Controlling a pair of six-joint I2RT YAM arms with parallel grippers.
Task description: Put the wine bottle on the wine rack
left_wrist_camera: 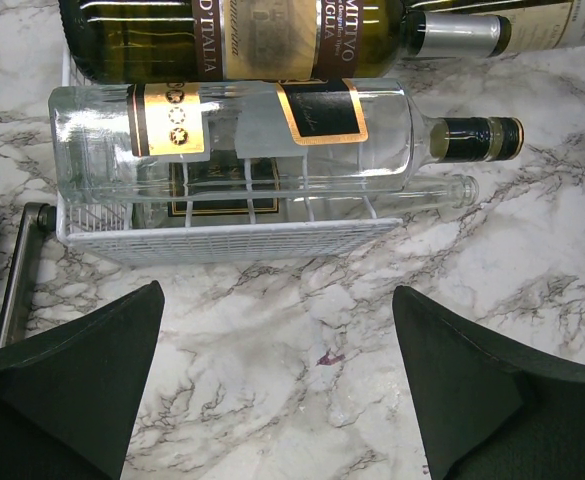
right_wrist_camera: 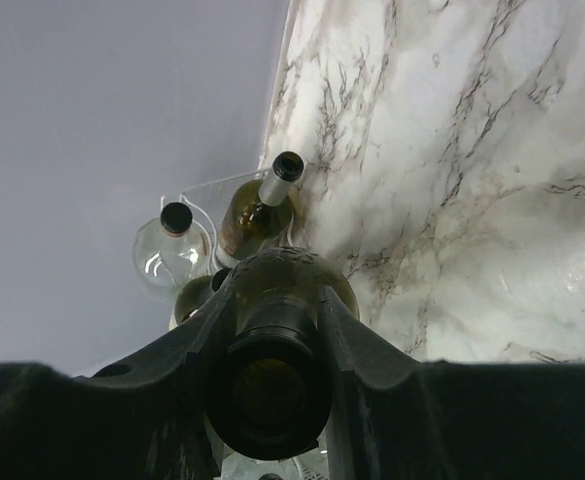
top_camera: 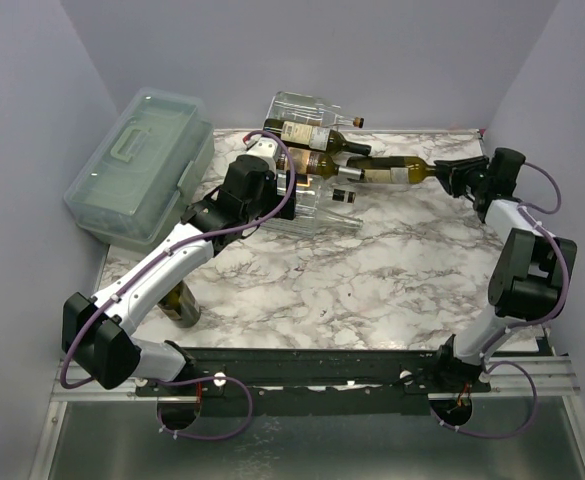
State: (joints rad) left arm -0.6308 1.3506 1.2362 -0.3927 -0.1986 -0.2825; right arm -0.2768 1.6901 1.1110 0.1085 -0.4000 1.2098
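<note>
Right gripper (right_wrist_camera: 274, 290): pinching the neck of the bottle (right_wrist_camera: 290, 272), one finger on each side, just behind the mouth.
Bottle: held level above the table (top_camera: 392, 290) at the right end of the rack (top_camera: 307, 215), with its base toward the rack and its mouth toward the right wall. Whether the base touches the rack cannot be told.
Left gripper (left_wrist_camera: 277, 295): fingers spread wide with nothing between them, over bare marble just before the rack's front lip.
Rack: back centre of the table, near the back wall, with five bottles lying on it, their necks pointing right.
Lowest tier: a clear bottle (left_wrist_camera: 232, 135) lies behind the white grid lip.
Left edge: the box (top_camera: 142, 165) fills the back-left corner, and the left arm runs between it and the rack.
Front left: a dark object (top_camera: 182, 302) sits under the left forearm, partly hidden.
Right edge: the right arm's elbow stands at the table's right side, close to the wall.
Open room: bare marble across the centre and right front, between the rack and the arm bases.
</note>
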